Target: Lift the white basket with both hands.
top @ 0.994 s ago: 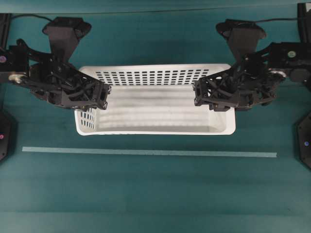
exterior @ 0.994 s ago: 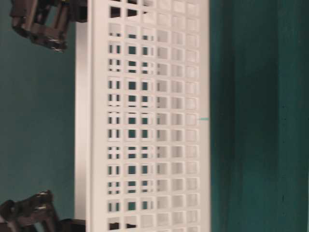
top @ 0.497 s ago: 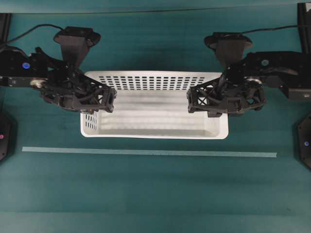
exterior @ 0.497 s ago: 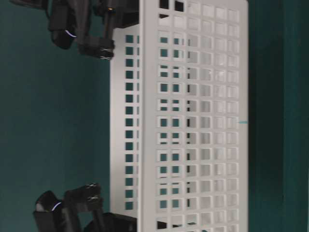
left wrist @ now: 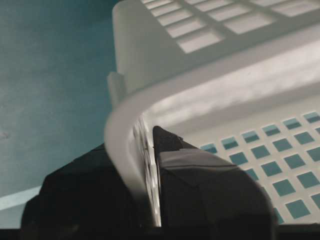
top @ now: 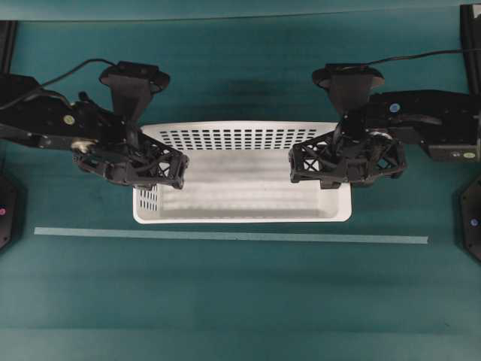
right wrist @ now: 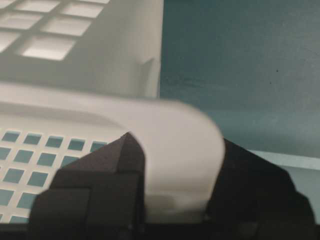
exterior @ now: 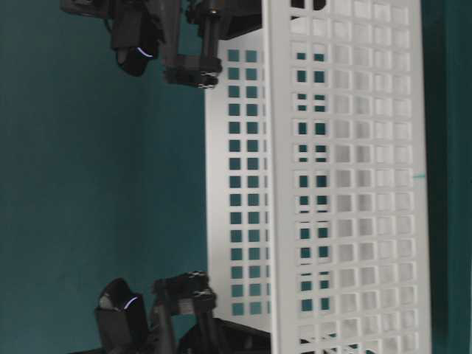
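You've got the basket (top: pixel 242 188) sitting in the middle of the table (top: pixel 240 301), long side running left to right, with the tape strip (top: pixel 225 237) lying just in front of it and stretching past both ends. The left gripper (top: pixel 154 167) is at the basket's left end and the right gripper (top: pixel 325 164) at its right end, and in each wrist view the end rim runs between the two fingers, one finger inside the basket and one outside. Each arm reaches in from its own side of the table, and nothing's in the basket.
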Controlling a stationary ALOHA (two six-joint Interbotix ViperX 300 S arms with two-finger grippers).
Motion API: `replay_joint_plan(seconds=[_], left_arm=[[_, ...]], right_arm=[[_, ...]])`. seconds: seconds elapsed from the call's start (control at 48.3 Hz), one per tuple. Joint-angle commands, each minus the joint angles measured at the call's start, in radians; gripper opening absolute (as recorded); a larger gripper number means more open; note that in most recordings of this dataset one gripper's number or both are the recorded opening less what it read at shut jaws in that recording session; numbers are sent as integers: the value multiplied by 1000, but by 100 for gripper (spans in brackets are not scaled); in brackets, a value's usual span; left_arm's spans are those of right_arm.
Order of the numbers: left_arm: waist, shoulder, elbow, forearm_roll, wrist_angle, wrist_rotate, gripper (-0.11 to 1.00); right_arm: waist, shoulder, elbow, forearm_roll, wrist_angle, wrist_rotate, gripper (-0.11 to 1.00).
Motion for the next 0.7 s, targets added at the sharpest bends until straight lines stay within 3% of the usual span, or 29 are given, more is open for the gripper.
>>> replay_joint_plan(seconds=[0.0, 0.683], left_arm=[[-32, 17, -28, 6, -37, 17, 3], [-58, 23, -20, 6, -37, 14, 3]], right_arm=[[46, 38, -11, 3, -29, -46, 20], [74, 54, 25, 29, -77, -38, 20]])
